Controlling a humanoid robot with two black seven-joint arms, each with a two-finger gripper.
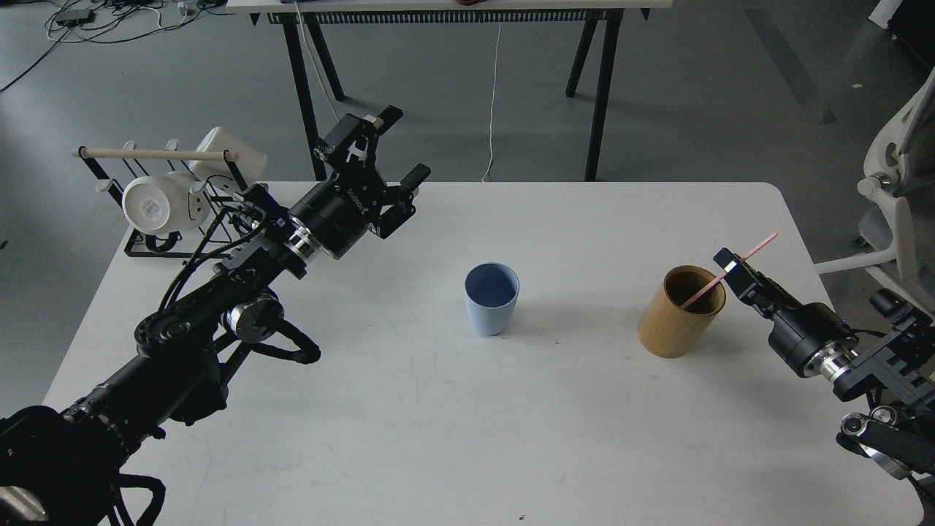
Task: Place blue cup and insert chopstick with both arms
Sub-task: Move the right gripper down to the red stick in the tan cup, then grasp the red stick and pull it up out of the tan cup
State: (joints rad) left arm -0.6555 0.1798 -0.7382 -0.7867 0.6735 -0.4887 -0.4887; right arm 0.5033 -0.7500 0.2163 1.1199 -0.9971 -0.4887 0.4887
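The blue cup (491, 298) stands upright and empty near the middle of the white table (453, 424). The pink chopstick (760, 244) leans in the tan bamboo cylinder (676, 321), its top pointing up and right. My right gripper (733, 266) is at the stick, just right of the cylinder's rim. The stick crosses its tip, but its fingers are too small and dark to tell apart. My left gripper (400, 146) is open and empty, raised over the table's far left, well away from the cup.
A black wire rack (150, 245) with white mugs (152, 205) and a wooden rod stands at the table's left edge. A white chair (895, 190) is off the right edge. Another table's black legs (599, 95) stand behind.
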